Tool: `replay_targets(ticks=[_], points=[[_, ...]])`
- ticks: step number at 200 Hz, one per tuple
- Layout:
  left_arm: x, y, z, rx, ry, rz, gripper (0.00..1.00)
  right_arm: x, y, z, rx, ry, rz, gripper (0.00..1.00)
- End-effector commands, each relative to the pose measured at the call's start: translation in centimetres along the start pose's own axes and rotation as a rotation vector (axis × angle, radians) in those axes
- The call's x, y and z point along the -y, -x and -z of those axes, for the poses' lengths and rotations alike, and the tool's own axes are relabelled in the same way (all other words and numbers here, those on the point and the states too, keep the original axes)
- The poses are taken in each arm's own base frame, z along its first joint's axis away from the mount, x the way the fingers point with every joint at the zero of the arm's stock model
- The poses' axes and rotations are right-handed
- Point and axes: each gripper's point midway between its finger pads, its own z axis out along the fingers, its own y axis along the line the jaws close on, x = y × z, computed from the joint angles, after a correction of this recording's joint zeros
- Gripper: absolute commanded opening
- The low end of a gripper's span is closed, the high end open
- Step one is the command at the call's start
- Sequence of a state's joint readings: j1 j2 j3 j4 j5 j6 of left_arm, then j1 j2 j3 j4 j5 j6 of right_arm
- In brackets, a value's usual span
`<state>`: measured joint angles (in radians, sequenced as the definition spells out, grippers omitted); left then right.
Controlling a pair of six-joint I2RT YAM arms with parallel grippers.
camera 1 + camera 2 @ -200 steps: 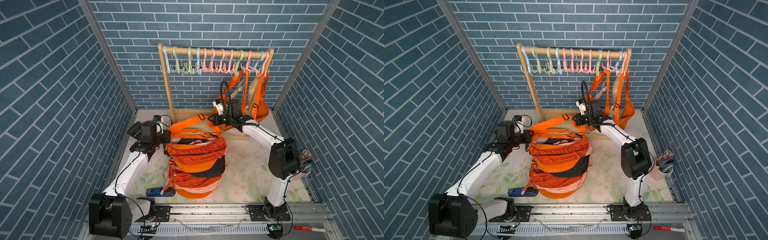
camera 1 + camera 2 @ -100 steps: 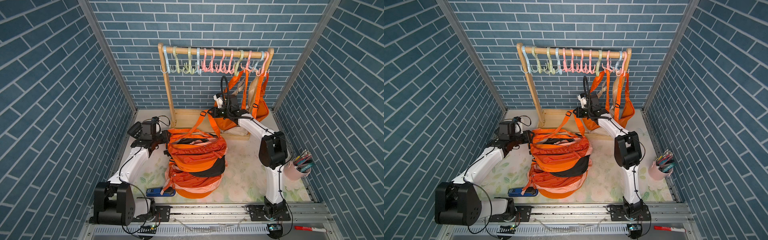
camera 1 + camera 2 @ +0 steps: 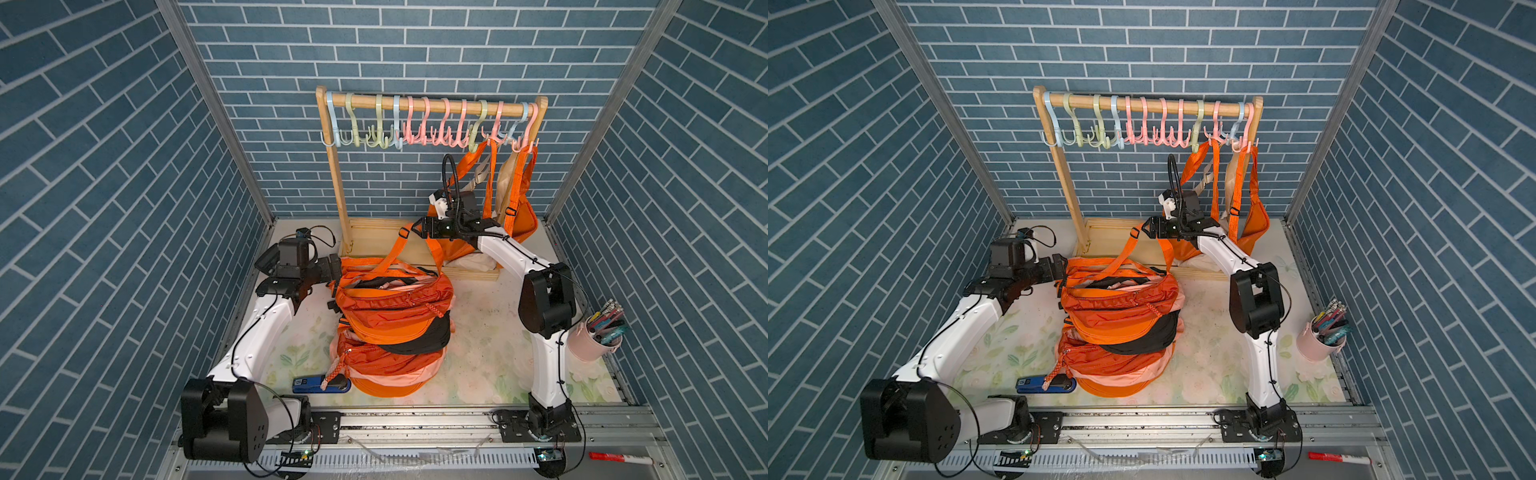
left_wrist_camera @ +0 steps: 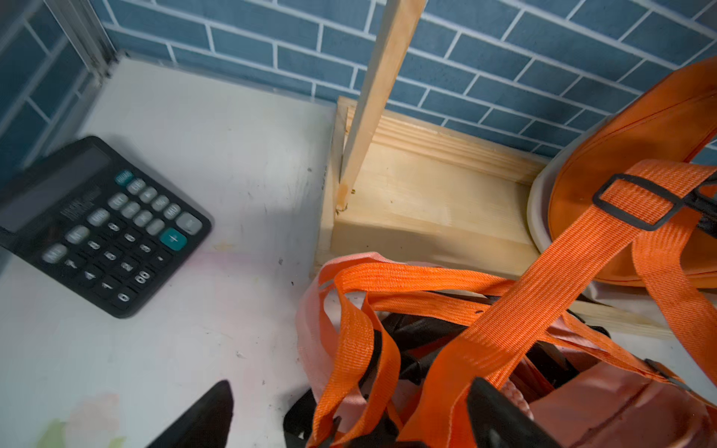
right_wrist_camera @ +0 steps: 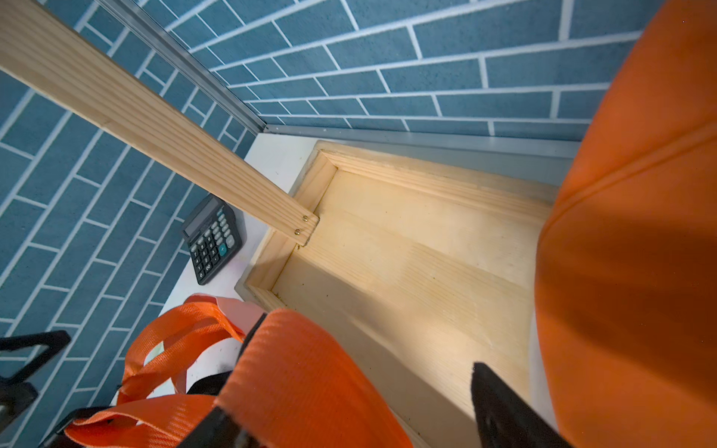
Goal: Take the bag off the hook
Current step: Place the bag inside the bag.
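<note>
One orange bag (image 3: 395, 299) sits off the hooks (image 3: 444, 124), on top of the pile (image 3: 386, 365) mid-table. Its strap (image 5: 302, 372) is draped over one finger of the right gripper (image 3: 420, 228), jaws apart. The left gripper (image 3: 333, 268) gapes too, beside the pile. Two hanging bags (image 3: 521, 214) on the rack (image 3: 336, 187), twelve hooks. The calculator (image 4: 104, 225) shows in the wrist views and, partly hidden, in the top left view; the stapler (image 3: 320, 384) and pen cup (image 3: 590, 345) only in both top views.

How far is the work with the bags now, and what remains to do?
Done: one orange bag is off the rack and sits on top of the pile. In hand: both grippers are open, the left gripper at that bag's edge, its strap draped over the right gripper. Left: free the strap, then, probably, the hanging bags on the hooks at the rack's end.
</note>
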<state>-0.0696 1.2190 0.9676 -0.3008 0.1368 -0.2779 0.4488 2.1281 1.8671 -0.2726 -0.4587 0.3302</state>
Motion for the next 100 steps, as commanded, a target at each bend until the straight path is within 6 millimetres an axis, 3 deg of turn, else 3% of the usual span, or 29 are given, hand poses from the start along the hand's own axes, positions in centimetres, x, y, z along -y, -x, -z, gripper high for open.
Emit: replay_targets(ticks=[1, 100], points=[[-0.5, 2.0, 2.3, 0.071, 0.049, -0.006, 0.99, -2.0, 2.7, 3.7, 0.055, -0.016, 0.076, 0.87], [1.1, 6.4, 9.8, 0.267, 0.010, -0.038, 0.99, -4.9, 4.4, 11.5, 0.143, -0.084, 0.155, 0.92]])
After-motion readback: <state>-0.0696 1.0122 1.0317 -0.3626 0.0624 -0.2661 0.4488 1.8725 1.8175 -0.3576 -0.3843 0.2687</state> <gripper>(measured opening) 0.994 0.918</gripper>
